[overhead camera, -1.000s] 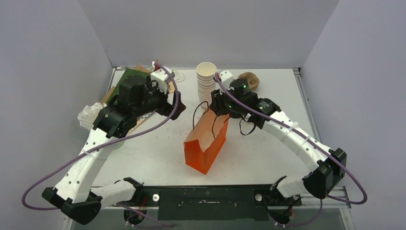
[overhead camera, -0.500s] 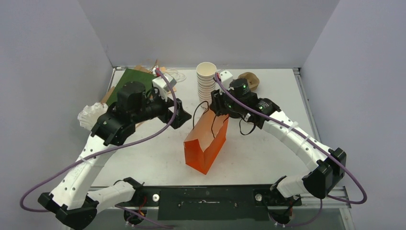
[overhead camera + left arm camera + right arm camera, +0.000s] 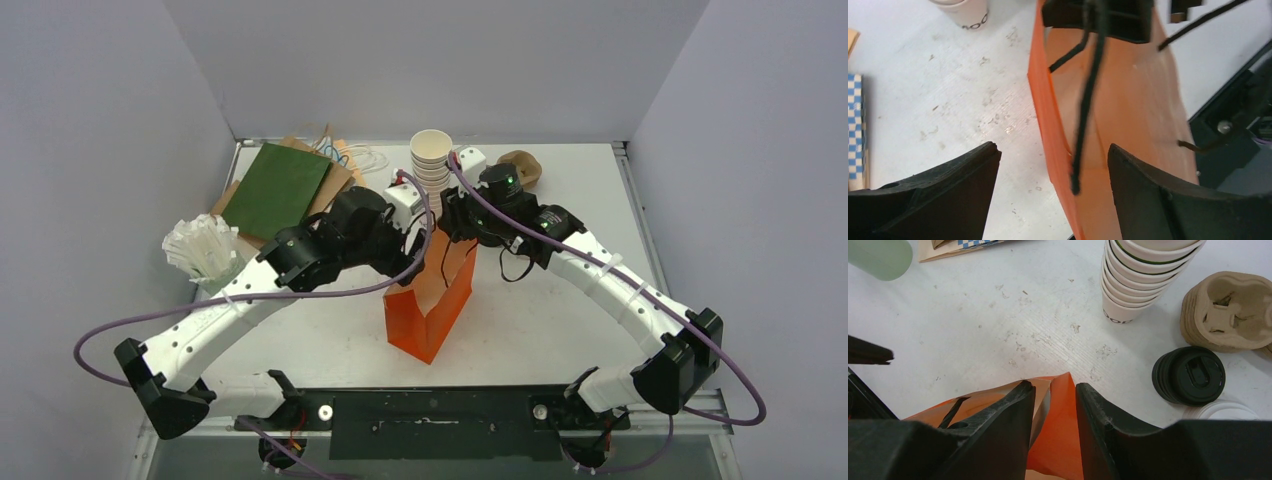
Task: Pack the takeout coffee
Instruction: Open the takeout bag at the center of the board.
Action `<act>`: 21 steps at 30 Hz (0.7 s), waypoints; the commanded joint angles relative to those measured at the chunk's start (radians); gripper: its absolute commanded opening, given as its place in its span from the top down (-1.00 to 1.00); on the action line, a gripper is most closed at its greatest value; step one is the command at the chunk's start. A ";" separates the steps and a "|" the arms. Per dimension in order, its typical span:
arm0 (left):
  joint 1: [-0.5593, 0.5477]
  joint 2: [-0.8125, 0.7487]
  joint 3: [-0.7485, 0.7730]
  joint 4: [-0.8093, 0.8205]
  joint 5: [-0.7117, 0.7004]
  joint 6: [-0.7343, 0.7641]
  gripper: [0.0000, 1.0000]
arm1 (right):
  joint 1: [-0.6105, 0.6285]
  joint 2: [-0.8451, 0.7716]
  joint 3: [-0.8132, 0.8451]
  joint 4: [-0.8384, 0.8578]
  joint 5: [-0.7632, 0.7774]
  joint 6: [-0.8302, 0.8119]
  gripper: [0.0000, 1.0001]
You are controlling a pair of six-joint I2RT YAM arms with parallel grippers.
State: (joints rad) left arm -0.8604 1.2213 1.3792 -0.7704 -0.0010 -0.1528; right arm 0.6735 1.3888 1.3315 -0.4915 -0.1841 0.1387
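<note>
Orange bag (image 3: pixel 430 305) upright on the table (image 3: pixel 320 335), mouth up. Pinched at its far wall between the fingers (image 3: pixel 998 425) of the right gripper (image 3: pixel 1055 388). Overhung at its left wall by the left gripper (image 3: pixel 1054 149), fingers spread wide and empty.

Read as readying the bag, with nothing loaded yet. Best done with the right pinch firm and the left wall eased outward by the left gripper. Best kept clear of the black handle cord (image 3: pixel 1087 100) (slack, and apt to snag a finger).

Found no capped takeout coffee in any view. Saw only a stack of lidless cups (image 3: pixel 1143 275), loose black lids (image 3: pixel 1189 375), a white lid (image 3: pixel 1225 412) partly hidden behind the right gripper's finger, and pulp carriers (image 3: pixel 1228 310). Could not see the bag's floor, so could not rule out a cup already inside. Could not make out the left fingertips in the top view, dark against dark.
</note>
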 commanded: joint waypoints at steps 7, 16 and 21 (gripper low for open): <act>-0.002 0.065 0.058 -0.025 -0.134 -0.002 0.27 | -0.002 -0.001 0.080 -0.064 -0.004 -0.006 -0.30; -0.002 0.060 0.109 -0.020 -0.115 0.031 1.00 | 0.014 -0.005 0.142 -0.208 -0.039 -0.050 -0.73; -0.002 0.059 0.128 -0.040 -0.112 0.046 1.00 | 0.030 0.018 0.159 -0.253 -0.040 -0.062 -0.72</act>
State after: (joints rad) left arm -0.8604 1.2945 1.4506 -0.8143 -0.1200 -0.1276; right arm 0.6876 1.3891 1.4414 -0.6968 -0.2173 0.1001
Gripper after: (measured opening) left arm 0.008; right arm 0.869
